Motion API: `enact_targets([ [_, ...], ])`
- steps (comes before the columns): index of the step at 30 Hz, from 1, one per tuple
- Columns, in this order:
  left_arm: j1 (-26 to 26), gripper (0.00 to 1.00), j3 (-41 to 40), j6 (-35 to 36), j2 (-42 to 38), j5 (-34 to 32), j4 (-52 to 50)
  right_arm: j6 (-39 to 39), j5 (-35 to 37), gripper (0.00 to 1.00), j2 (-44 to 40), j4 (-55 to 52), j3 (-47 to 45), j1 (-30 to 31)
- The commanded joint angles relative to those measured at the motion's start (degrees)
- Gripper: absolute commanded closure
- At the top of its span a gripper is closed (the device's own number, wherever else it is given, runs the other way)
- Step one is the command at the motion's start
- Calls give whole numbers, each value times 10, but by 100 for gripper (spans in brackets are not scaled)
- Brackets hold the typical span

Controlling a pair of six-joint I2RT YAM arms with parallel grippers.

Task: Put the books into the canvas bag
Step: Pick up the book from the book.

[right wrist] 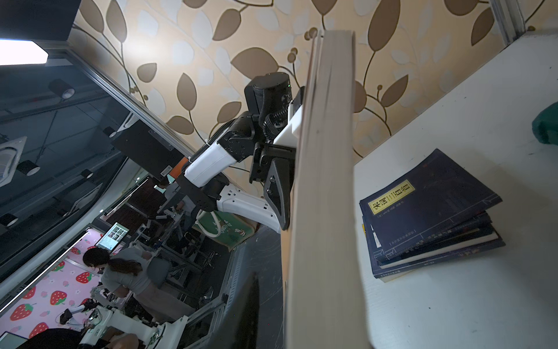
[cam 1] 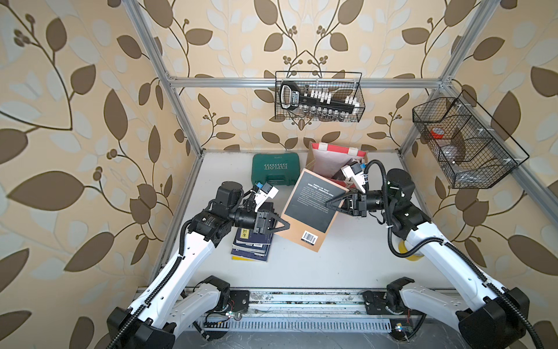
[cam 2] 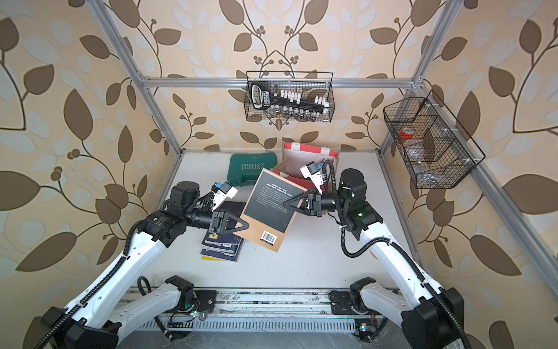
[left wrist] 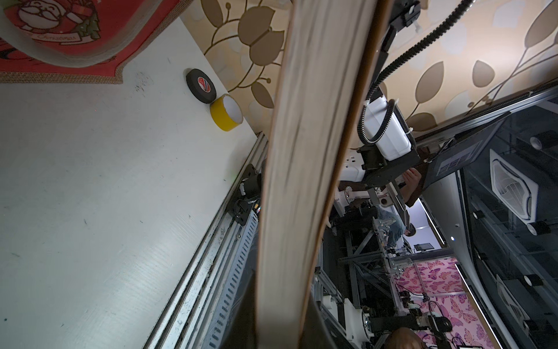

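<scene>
**Holding one book aloft in the left claw**

Top views: the held book, with a black and kraft cover, hangs tilted above the table. It is just in front of the canvas bag, which stands open at the rear. The left gripper is clenched on its lower corner. The right gripper straddles the opposite edge. The other books lie stacked beneath the left gripper.

Left wrist: the page edge runs between the fingers, which press on the covers.

Right wrist: the page edge lies between the jaws. They are part open and do not grip it yet.
</scene>
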Motion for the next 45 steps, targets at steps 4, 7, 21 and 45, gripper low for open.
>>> enact_targets([
  [4,-7,90,13,27,-10,0,13,-83,-19,72,4,-133,69,9],
  [7,-10,90,13,29,-16,-2,11,-91,-19,73,9,-154,81,8],
  [21,-15,69,15,38,-25,-24,-3,-91,-11,100,21,-141,106,11],
  [45,32,1,44,38,-13,-236,-70,-28,201,100,24,-14,128,1],
])
